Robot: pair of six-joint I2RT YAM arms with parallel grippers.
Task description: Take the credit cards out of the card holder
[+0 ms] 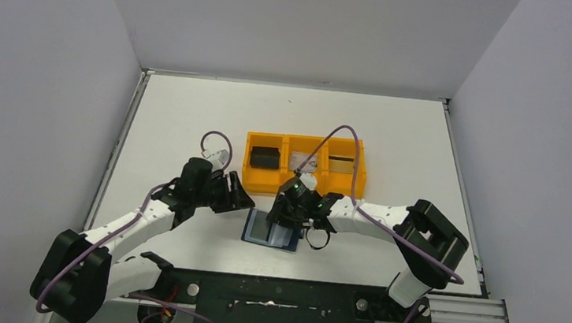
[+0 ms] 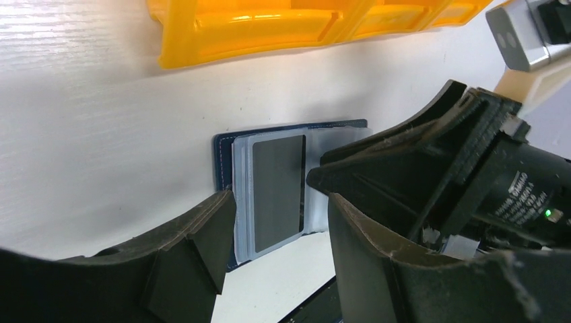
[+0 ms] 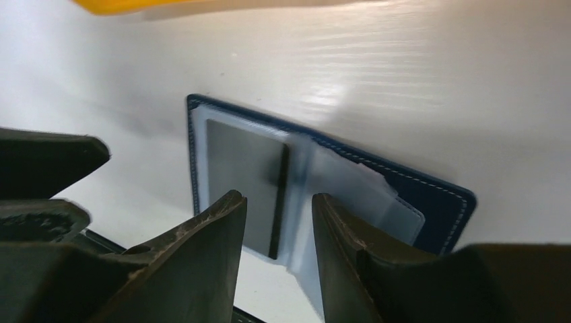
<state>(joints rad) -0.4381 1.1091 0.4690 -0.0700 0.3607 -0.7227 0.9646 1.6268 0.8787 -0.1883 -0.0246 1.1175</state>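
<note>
The navy card holder (image 1: 268,229) lies open and flat on the table just in front of the tray. Its clear inner sleeves (image 3: 350,195) hold one grey credit card (image 2: 277,185) on the left side. My right gripper (image 1: 291,222) hovers low over the holder, open. Its fingertips (image 3: 225,222) straddle the card's right edge and the sleeve fold, with nothing pinched. My left gripper (image 1: 242,197) is open and empty, just left of the holder, and its fingers (image 2: 202,242) frame the holder's near edge. A gold-tan card with a dark stripe (image 1: 343,165) lies in the tray's right compartment.
The orange three-compartment tray (image 1: 302,180) stands just behind the holder. Its left bin holds a dark item (image 1: 264,157) and its middle bin a pale grey flat thing (image 1: 301,161). The right arm's purple cable arcs over the tray. White walls enclose the table.
</note>
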